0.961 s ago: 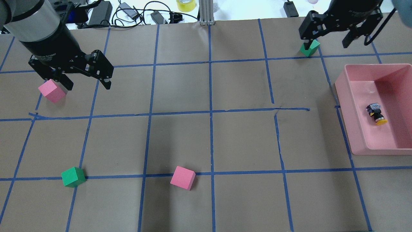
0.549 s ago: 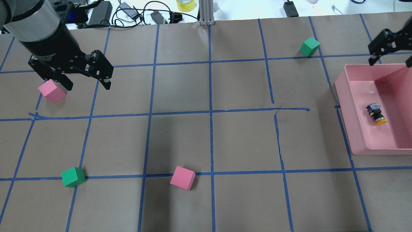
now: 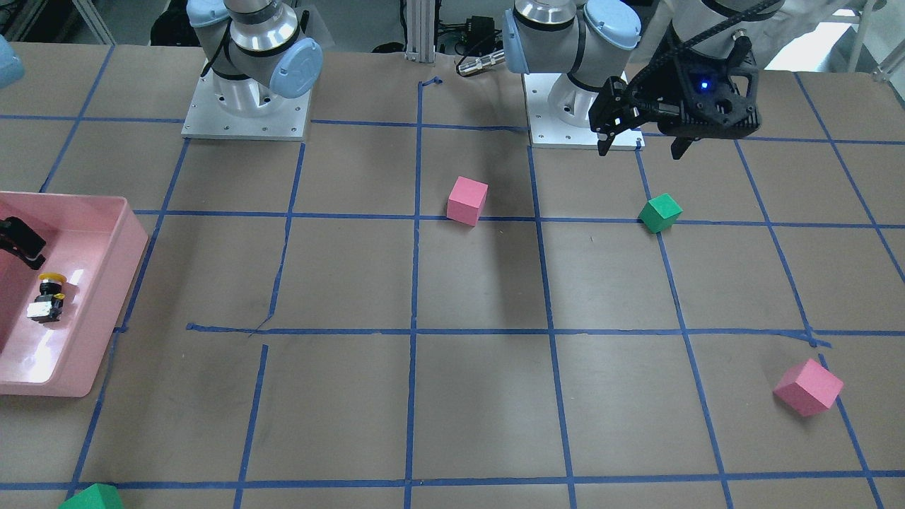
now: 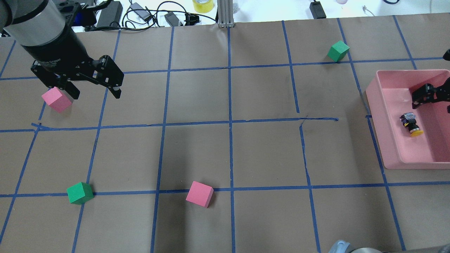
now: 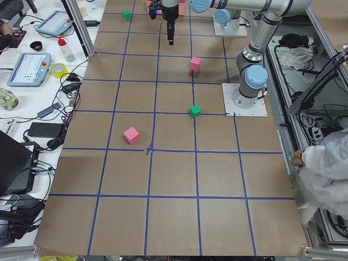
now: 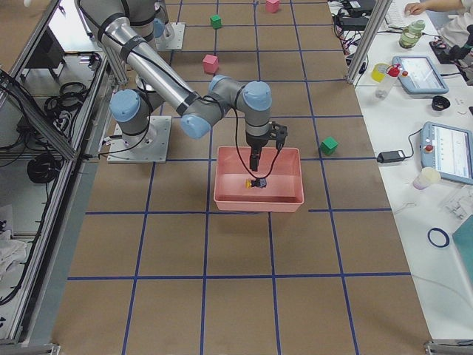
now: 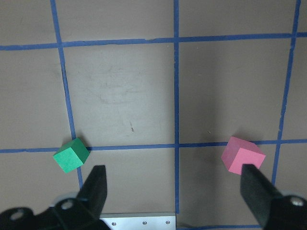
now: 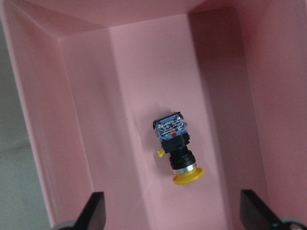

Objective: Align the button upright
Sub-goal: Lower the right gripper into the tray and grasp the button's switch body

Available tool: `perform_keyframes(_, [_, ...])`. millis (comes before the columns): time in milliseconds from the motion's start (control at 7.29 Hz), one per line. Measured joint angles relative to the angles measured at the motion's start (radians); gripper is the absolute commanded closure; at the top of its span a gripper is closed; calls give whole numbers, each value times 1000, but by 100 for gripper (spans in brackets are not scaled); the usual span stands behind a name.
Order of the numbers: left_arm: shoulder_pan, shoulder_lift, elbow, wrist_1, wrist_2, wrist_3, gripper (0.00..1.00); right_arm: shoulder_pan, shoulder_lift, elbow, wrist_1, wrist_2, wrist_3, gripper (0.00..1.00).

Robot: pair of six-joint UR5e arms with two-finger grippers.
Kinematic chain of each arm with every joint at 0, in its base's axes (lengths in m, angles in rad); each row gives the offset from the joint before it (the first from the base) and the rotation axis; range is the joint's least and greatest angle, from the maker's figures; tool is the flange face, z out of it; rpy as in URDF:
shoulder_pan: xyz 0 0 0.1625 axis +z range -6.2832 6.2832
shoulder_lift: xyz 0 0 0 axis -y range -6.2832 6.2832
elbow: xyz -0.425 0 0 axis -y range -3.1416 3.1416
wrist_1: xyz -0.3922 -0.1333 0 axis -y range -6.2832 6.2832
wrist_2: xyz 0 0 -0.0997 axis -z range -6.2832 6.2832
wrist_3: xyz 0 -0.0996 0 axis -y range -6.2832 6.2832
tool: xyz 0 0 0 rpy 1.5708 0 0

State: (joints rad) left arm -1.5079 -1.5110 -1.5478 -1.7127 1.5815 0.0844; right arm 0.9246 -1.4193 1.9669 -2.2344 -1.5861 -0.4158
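The button (image 4: 410, 124) lies on its side on the floor of the pink bin (image 4: 386, 140), yellow cap toward the robot's side. It also shows in the right wrist view (image 8: 176, 151) and the front view (image 3: 48, 297). My right gripper (image 4: 434, 100) is open and empty inside the bin's outline, above the button. In the right wrist view the right gripper (image 8: 172, 211) has its fingers wide apart, and the button sits between them, clear of both. My left gripper (image 4: 96, 95) is open and empty, high over the table's left side.
A pink cube (image 4: 56, 100) sits by the left gripper. A second pink cube (image 4: 199, 194) and a green cube (image 4: 80, 193) lie near the front. Another green cube (image 4: 338, 51) lies at the far right. Cables and a tape roll lie beyond the far edge.
My right gripper has moved from over the far green cube to the right and toward the robot, coming over the pink bin above the button. The left arm has not moved.
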Motion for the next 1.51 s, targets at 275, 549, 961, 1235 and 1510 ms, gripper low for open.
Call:
perform_keyframes(275, [0,0,0,0,0,1,0,-22,39,55,-86,3,-9,0])
perform_keyframes(549, [0,0,0,-1,0,2,0,-31,58,64,-101,3,-12,0])
perform_keyframes(961, [1,0,-1,-3,0,3,0,-32,88,60,-103,5,-14,0])
perform_keyframes(1235, [2,0,-1,-2,0,3,0,-33,92,52,-105,5,-17,0])
perform_keyframes(1510, [3,0,-1,-2,1,3,0,-33,101,42,-111,28,-112,0])
